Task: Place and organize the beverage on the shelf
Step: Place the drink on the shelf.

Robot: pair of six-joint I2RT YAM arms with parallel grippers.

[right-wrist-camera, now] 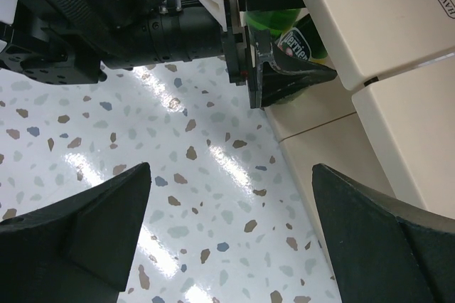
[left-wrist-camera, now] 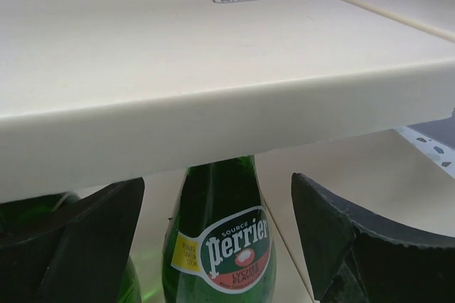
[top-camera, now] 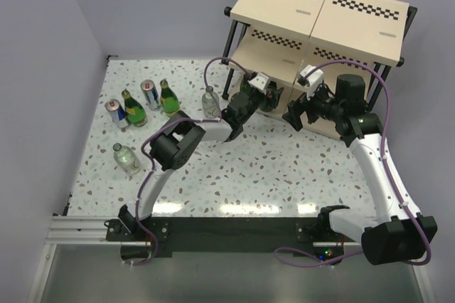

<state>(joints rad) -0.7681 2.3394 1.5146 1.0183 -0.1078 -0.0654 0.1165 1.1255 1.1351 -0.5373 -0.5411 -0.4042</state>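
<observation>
My left gripper (top-camera: 270,97) reaches under the shelf (top-camera: 320,11) at its lower tier. In the left wrist view its jaws (left-wrist-camera: 217,189) stand open on either side of a green Perrier bottle (left-wrist-camera: 220,246) that stands upright on the lower board, with gaps on both sides. A second green bottle (left-wrist-camera: 28,207) shows behind the left finger. My right gripper (top-camera: 291,116) is open and empty over the table by the shelf's front (right-wrist-camera: 231,175). The right wrist view shows the left gripper (right-wrist-camera: 284,79) and the green bottle (right-wrist-camera: 281,17) at the shelf (right-wrist-camera: 377,18).
On the table at the left stand two green bottles (top-camera: 132,107) (top-camera: 168,98), two cans (top-camera: 116,113) (top-camera: 150,94) and a clear bottle (top-camera: 126,157). Another clear bottle (top-camera: 210,102) stands close beside the left arm. The shelf board (left-wrist-camera: 213,68) is just in front of and below the left wrist camera.
</observation>
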